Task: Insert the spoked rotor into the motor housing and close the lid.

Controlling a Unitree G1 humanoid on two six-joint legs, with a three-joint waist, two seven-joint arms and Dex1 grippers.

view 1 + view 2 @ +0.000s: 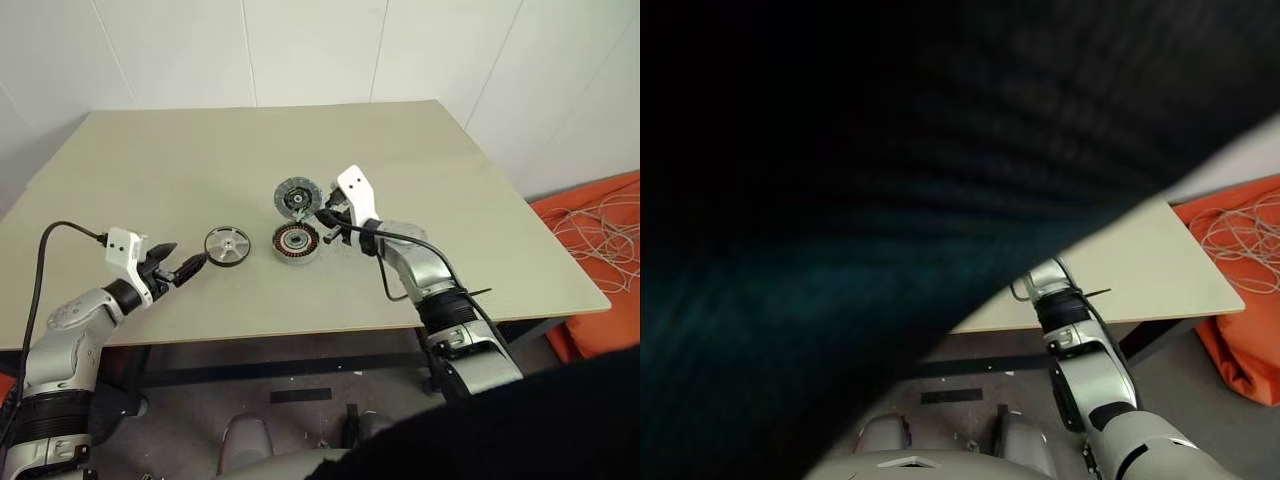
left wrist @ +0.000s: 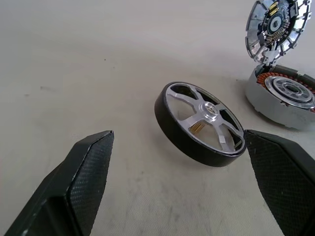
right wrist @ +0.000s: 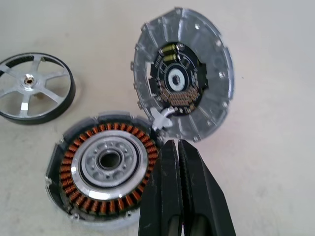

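Observation:
The spoked rotor point(image 1: 227, 246) lies tilted on the table, silvery spokes inside a dark rim. Just to its right sits the motor housing point(image 1: 296, 242), with copper windings around a silver centre point(image 3: 106, 164). The lid point(image 1: 296, 198) stands open and upright behind the housing, joined at its edge, its inner face showing point(image 3: 182, 73). My left gripper point(image 1: 190, 268) is open, low over the table just left of the rotor point(image 2: 202, 123), its fingers point(image 2: 83, 177) wide apart and nothing between them. My right gripper point(image 3: 174, 145) is shut and empty, its tips close by the hinge at the housing's right side.
The beige table point(image 1: 300, 330) has bare room all around the three parts; its front edge is close to me. Off the table's right side lies an orange mat point(image 1: 600, 230) with loose white cables. A black cable runs along my left arm point(image 1: 60, 235).

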